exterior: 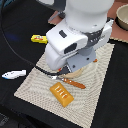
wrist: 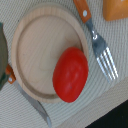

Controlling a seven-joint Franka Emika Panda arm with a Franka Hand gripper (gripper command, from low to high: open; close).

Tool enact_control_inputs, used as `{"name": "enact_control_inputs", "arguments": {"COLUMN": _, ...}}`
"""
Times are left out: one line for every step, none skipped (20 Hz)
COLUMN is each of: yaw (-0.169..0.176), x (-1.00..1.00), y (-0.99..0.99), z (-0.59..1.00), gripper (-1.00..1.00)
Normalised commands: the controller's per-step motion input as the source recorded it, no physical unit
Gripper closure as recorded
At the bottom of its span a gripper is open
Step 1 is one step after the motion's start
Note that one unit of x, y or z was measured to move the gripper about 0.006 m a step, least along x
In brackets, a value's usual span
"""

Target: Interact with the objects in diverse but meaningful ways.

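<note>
Tomato (wrist: 70, 74) lies on wooden plate (wrist: 35, 55), fork (wrist: 100, 50) beside; gripper fingers unseen, spread unknown; no readable text.

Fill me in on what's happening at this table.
A Panda arm hangs low over a woven placemat, its wrist camera looking straight down on a red tomato lying on a round wooden plate. A fork lies beside the plate. An orange biscuit block sits nearby. The gripper isn't visible, and nothing looks held.

The arm (exterior: 80, 35) hides the wooden plate (wrist: 35, 45); fingers unseen.
</note>
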Motion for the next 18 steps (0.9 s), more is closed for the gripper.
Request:
{"name": "enact_control_inputs", "arguments": {"yaw": -0.024, "x": -0.87, "y": 0.40, "z": -0.28, "gripper": -1.00}}
{"name": "enact_control_inputs", "arguments": {"yaw": -0.018, "x": -0.89, "y": 0.45, "z": -0.26, "gripper": -1.00}}
{"name": "enact_control_inputs", "arguments": {"yaw": -0.015, "x": -0.81, "y": 0.54, "z": -0.24, "gripper": -1.00}}
{"name": "enact_control_inputs", "arguments": {"yaw": -0.016, "x": -0.67, "y": 0.66, "z": -0.20, "gripper": -1.00}}
{"name": "enact_control_inputs", "arguments": {"yaw": -0.028, "x": -0.51, "y": 0.76, "z": -0.18, "gripper": -1.00}}
{"name": "enact_control_inputs", "arguments": {"yaw": -0.034, "x": -0.47, "y": 0.77, "z": -0.18, "gripper": -1.00}}
{"name": "enact_control_inputs", "arguments": {"yaw": -0.038, "x": -0.45, "y": 0.69, "z": -0.21, "gripper": -1.00}}
{"name": "enact_control_inputs", "arguments": {"yaw": -0.043, "x": -0.45, "y": 0.63, "z": -0.25, "gripper": -1.00}}
{"name": "enact_control_inputs", "arguments": {"yaw": -0.049, "x": -0.37, "y": 0.56, "z": -0.26, "gripper": -1.00}}
{"name": "enact_control_inputs", "arguments": {"yaw": -0.048, "x": -0.32, "y": 0.49, "z": -0.29, "gripper": -1.00}}
{"name": "enact_control_inputs", "arguments": {"yaw": -0.033, "x": -0.28, "y": 0.46, "z": -0.31, "gripper": -1.00}}
{"name": "enact_control_inputs", "arguments": {"yaw": -0.014, "x": -0.27, "y": 0.38, "z": -0.35, "gripper": -1.00}}
{"name": "enact_control_inputs", "arguments": {"yaw": -0.009, "x": -0.29, "y": 0.29, "z": -0.39, "gripper": -1.00}}
{"name": "enact_control_inputs", "arguments": {"yaw": -0.009, "x": -0.35, "y": 0.19, "z": -0.40, "gripper": -1.00}}
{"name": "enact_control_inputs", "arguments": {"yaw": -0.010, "x": -0.45, "y": 0.11, "z": -0.41, "gripper": -1.00}}
{"name": "enact_control_inputs", "arguments": {"yaw": -0.009, "x": -0.52, "y": 0.05, "z": -0.38, "gripper": -1.00}}
{"name": "enact_control_inputs", "arguments": {"yaw": -0.003, "x": -0.53, "y": 0.09, "z": -0.39, "gripper": -1.00}}
{"name": "enact_control_inputs", "arguments": {"yaw": 0.000, "x": -0.53, "y": 0.14, "z": -0.42, "gripper": -1.00}}
